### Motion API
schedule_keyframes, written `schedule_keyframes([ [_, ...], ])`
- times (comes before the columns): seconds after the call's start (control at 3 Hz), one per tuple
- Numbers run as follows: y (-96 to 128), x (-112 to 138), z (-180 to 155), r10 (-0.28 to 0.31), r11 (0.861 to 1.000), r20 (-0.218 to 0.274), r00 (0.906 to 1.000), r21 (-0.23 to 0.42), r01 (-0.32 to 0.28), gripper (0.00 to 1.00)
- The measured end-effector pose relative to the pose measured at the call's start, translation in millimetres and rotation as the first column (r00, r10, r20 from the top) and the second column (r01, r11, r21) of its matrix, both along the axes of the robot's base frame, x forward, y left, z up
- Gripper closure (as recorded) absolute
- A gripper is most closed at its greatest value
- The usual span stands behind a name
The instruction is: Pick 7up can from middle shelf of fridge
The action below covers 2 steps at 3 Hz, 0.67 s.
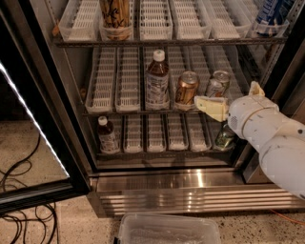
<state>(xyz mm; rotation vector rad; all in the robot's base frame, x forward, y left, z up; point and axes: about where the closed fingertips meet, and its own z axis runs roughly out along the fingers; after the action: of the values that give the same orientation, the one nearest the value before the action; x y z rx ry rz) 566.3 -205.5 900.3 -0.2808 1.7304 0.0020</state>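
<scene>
The 7up can [218,84] stands upright at the right of the middle shelf [114,110] of the fridge [167,190], whose door is open. A copper-orange can [186,88] and a dark tea bottle [157,81] stand to its left. My gripper [229,97] is at the shelf's front edge, just below and in front of the 7up can, and holds nothing. One cream finger [210,106] points left below the can. The other finger [256,88] shows to the can's right. The fingers stand apart.
A darker green can [224,137] and a small bottle [107,136] stand on the lower shelf. A tall can [116,16] and a blue pack [271,14] are on the top shelf. The glass door [33,119] stands open at left, with cables [24,214] on the floor. A clear plastic bin [167,231] sits below.
</scene>
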Motion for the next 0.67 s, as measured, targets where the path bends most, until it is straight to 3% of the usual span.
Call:
schedule_keyframes([
  [0.67,1.2,13.1,-13.8,-0.032,0.999,0.026,0.9991,0.005,0.032,0.14],
])
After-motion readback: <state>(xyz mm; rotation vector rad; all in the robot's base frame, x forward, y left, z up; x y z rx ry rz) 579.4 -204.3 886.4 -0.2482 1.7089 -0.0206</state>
